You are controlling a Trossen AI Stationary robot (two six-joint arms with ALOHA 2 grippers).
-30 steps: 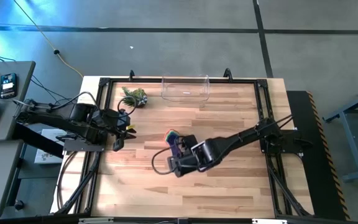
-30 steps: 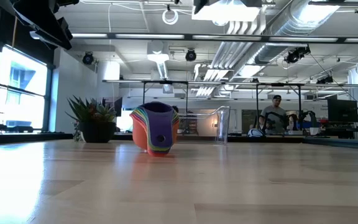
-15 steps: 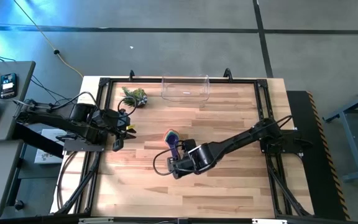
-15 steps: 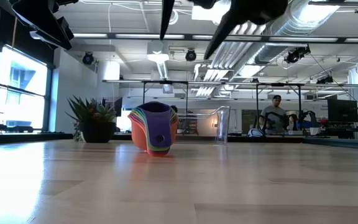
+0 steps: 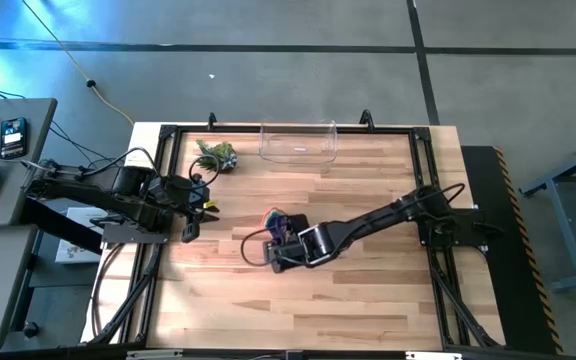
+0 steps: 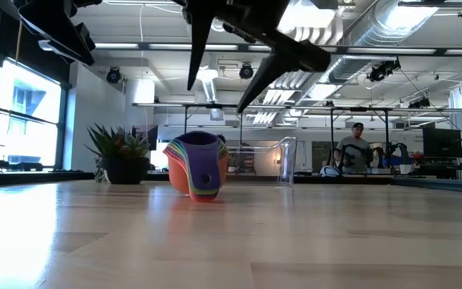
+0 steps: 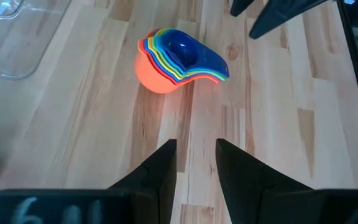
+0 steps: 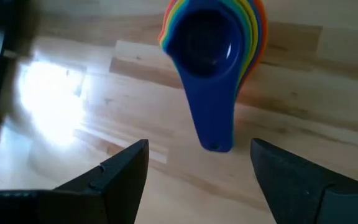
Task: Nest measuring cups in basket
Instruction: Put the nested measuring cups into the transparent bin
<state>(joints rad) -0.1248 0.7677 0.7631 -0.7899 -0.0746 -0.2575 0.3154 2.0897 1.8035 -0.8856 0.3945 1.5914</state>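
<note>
Dark right gripper [image 8: 197, 165] jaws wide open above the nested measuring cups [image 8: 216, 37], untouching.

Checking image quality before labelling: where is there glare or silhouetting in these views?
Right wrist view: a bright glare patch washes out the table beside the nested measuring cups. Low view: ceiling lights backlight the right end effector, so it reads as a dark silhouette above the cups. High view: even light, with a blue cast on the floor at left.

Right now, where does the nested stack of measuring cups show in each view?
High: stack of measuring cups mid-table, partly under the right gripper.
Low: left of centre, beside the plant.
Left wrist: upper centre.
Right wrist: top centre.
Shared landmark: the basket.
</note>
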